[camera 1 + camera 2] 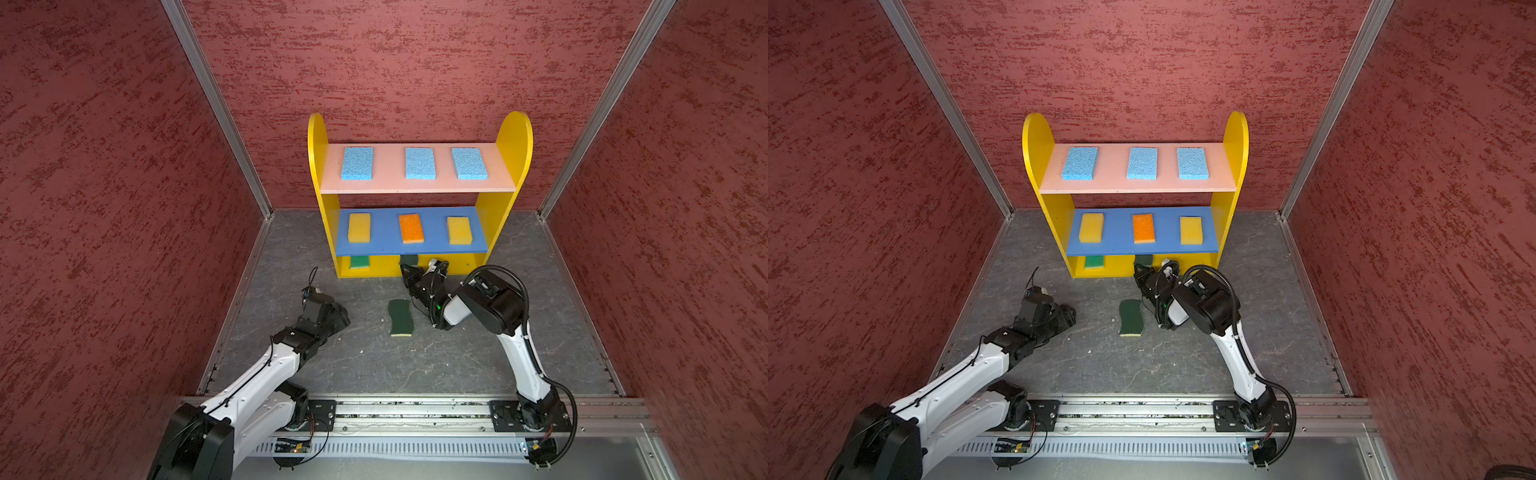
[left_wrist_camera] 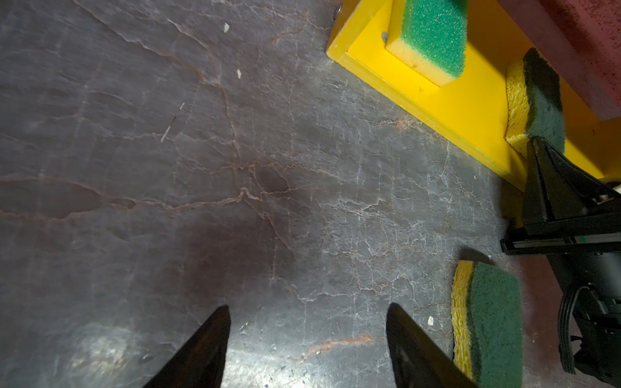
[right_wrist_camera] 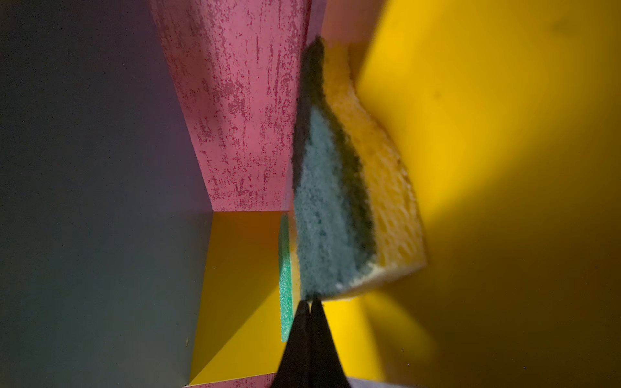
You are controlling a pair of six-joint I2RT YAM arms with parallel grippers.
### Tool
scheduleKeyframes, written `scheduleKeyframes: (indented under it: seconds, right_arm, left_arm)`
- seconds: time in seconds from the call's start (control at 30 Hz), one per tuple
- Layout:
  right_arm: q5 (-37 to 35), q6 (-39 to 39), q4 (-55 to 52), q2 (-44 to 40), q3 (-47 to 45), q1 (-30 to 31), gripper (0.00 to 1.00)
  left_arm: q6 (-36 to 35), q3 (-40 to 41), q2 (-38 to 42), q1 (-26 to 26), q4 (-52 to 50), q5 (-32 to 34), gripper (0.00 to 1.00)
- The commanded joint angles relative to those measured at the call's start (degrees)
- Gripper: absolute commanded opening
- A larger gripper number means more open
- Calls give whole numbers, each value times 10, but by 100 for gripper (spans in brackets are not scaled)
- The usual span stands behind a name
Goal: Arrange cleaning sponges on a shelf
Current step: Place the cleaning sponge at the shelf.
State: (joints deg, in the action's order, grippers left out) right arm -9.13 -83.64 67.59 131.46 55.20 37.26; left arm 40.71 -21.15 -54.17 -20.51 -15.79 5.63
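The shelf (image 1: 505, 137) holds three light blue sponges (image 1: 419, 163) on its pink board. Two yellow ones (image 1: 359, 227) flank an orange-topped one (image 1: 411, 228) on the blue board. A bright green sponge (image 2: 433, 37) lies on the yellow base. A dark green wavy sponge (image 3: 332, 215) lies on that base, and my right gripper (image 3: 311, 302) is shut with its tips against the sponge's near edge, not around it. Another dark green sponge (image 1: 401, 318) lies on the floor. My left gripper (image 2: 307, 307) hangs open over bare floor to its left.
Red textured walls (image 1: 124, 208) close in the grey stone floor (image 1: 374, 365) on three sides. The arms' base rail (image 1: 415, 415) runs along the front edge. The right forearm (image 1: 486, 303) hangs just right of the floor sponge.
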Motion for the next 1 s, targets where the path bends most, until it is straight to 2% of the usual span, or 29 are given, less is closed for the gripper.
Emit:
scheduleKeyframes:
  seconds: [0.0, 0.6, 0.97]
  right_arm:
    - [6, 20, -74, 28, -3, -10, 0]
    - [0, 46, -69, -31, -54, -4, 3]
    - [20, 90, -92, -104, -94, 15, 21]
  left_arm:
    - [6, 9, -2, 1, 13, -5, 74]
    - [16, 14, 3, -6, 7, 6, 74]
    - [3, 5, 1, -14, -7, 16, 76]
